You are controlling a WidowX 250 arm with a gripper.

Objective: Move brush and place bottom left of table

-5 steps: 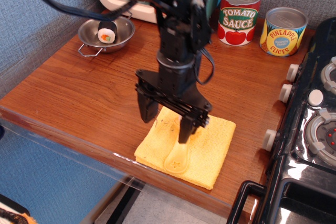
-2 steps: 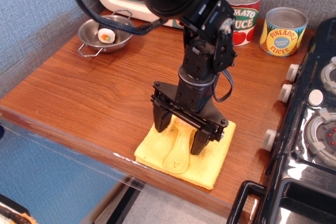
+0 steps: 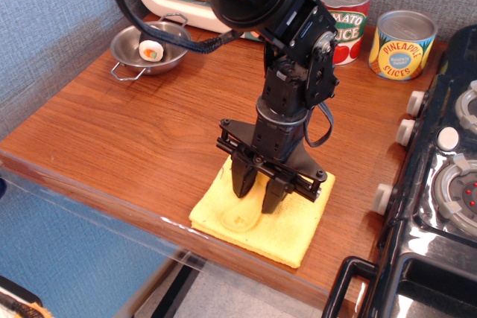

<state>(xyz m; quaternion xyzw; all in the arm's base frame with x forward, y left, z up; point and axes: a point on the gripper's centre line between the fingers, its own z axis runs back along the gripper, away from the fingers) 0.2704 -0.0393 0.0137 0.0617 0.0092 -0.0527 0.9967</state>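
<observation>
Blue-grey fabric walls are closing in the back and left of the scene you are working in, and the reddish-brown table (image 3: 112,132) is stretching out below them. Starting at the far left, a small metal pan (image 3: 149,48) holding a sushi roll (image 3: 152,49) is sitting near the back corner, well apart from your work.

Moving toward the middle, the yellow cloth (image 3: 298,232) is lying by the front edge, and the brush (image 3: 237,219) is resting on it. You are seeing only its rounded pale handle end, poking out toward the front-left below the gripper (image 3: 257,193); the bristle end is hiding under the fingers. So the brush's long axis is running from front-left up toward the back-right, straight beneath the tool, and the fingers are straddling it across that axis.

The fingers are drawn close together around the handle, seemingly pinching it, with the brush not yet lifted off the cloth.

Your target, the table's bottom-left area, is lying to the left along the front edge, so you are looking at a lift and a leftward carry.

Further right, a tomato sauce can (image 3: 347,16) and a pineapple can (image 3: 402,42) are standing at the back, and the black toy stove (image 3: 440,206) is filling the right edge.
</observation>
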